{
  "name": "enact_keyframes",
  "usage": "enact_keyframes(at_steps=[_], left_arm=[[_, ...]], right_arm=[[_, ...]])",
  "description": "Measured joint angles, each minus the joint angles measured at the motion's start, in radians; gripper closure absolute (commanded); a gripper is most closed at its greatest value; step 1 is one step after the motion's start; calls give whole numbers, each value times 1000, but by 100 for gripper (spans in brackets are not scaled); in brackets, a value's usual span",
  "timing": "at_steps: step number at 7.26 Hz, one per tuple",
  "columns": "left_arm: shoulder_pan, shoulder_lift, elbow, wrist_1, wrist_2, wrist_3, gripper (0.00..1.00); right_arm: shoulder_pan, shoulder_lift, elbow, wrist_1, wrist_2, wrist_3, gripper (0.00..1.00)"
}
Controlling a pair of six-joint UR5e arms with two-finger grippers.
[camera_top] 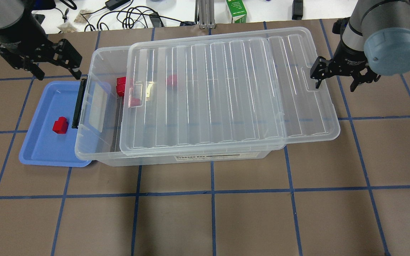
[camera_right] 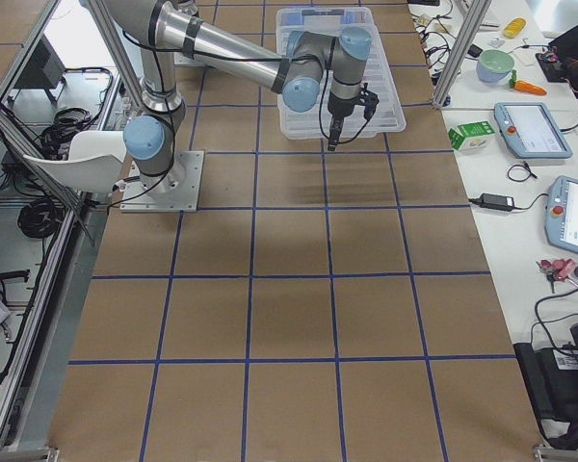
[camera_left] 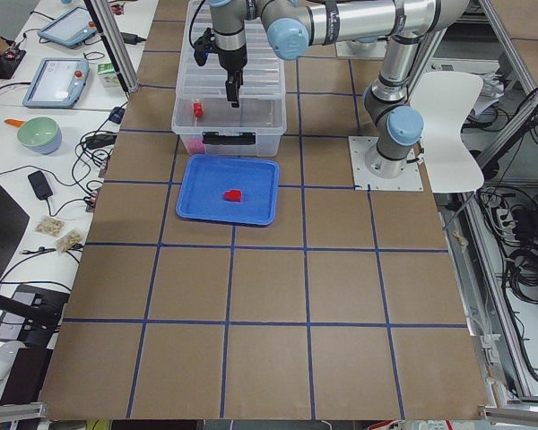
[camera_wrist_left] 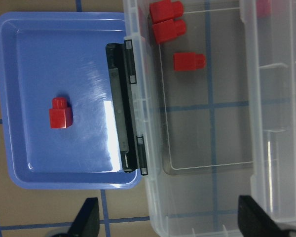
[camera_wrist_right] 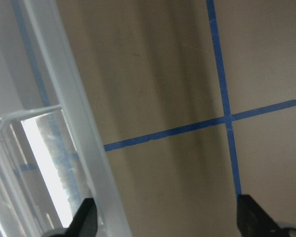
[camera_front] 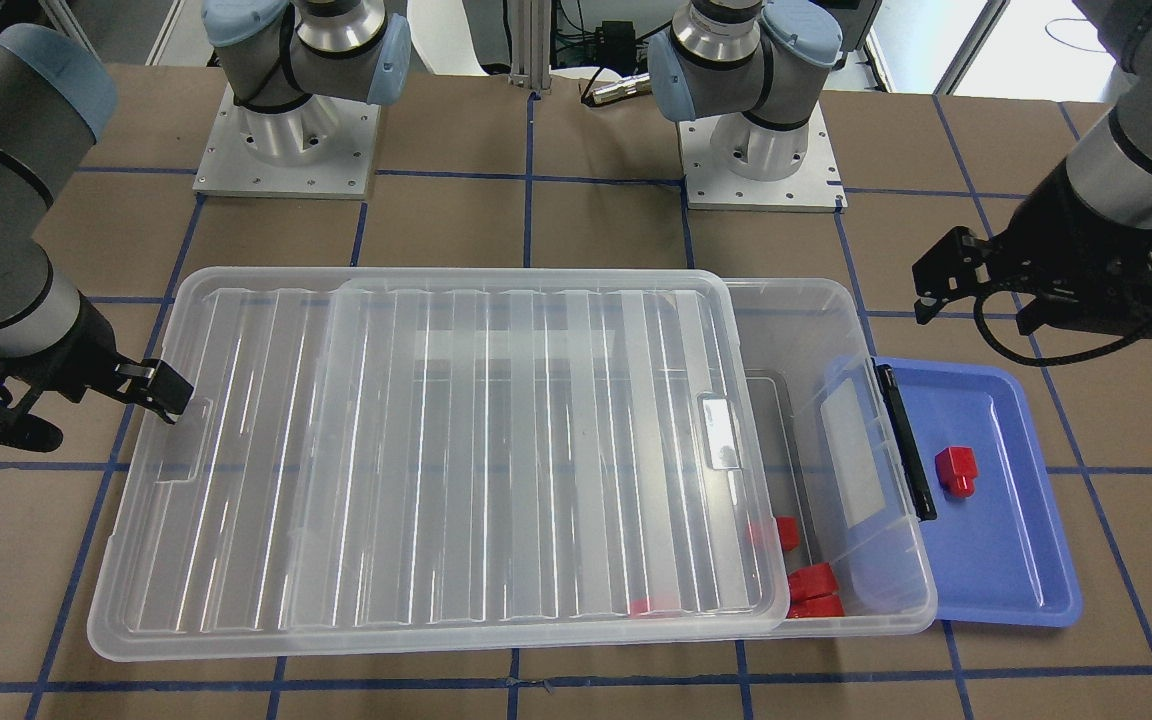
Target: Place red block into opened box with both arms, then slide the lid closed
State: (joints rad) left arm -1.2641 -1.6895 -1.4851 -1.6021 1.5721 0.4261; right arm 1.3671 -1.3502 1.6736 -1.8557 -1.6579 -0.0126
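One red block (camera_top: 60,125) (camera_front: 956,470) (camera_wrist_left: 60,112) lies alone in the blue tray. The clear box (camera_top: 190,159) (camera_front: 836,330) stands beside it, its black bar (camera_wrist_left: 119,103) against the tray. The ribbed lid (camera_top: 226,96) (camera_front: 436,450) covers most of the box; the end by the bar is uncovered. Several more red blocks (camera_top: 121,86) (camera_wrist_left: 165,22) lie inside near that end. My left gripper (camera_top: 59,76) (camera_front: 976,310) hangs open and empty above the far side of the tray. My right gripper (camera_top: 335,87) (camera_front: 106,420) is open at the lid's other short end, one finger at its edge (camera_wrist_right: 64,123).
The blue tray (camera_top: 41,149) (camera_front: 1016,560) sits partly under the box's bar end. Both arm bases (camera_front: 286,150) (camera_front: 761,165) stand on the robot's side of the table. Cables and a green carton (camera_top: 237,12) lie beyond the far edge. Blue tape lines cross the brown tabletop.
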Motion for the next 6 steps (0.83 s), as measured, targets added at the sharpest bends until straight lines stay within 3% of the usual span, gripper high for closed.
enact_keyframes(at_steps=[3, 6], left_arm=[[140, -79, -47, 103, -2, 226, 0], [181, -163, -198, 425, 6, 297, 0]], right_arm=[[-50, 3, -2, -6, -7, -80, 0], [-59, 6, -24, -6, -40, -98, 0]])
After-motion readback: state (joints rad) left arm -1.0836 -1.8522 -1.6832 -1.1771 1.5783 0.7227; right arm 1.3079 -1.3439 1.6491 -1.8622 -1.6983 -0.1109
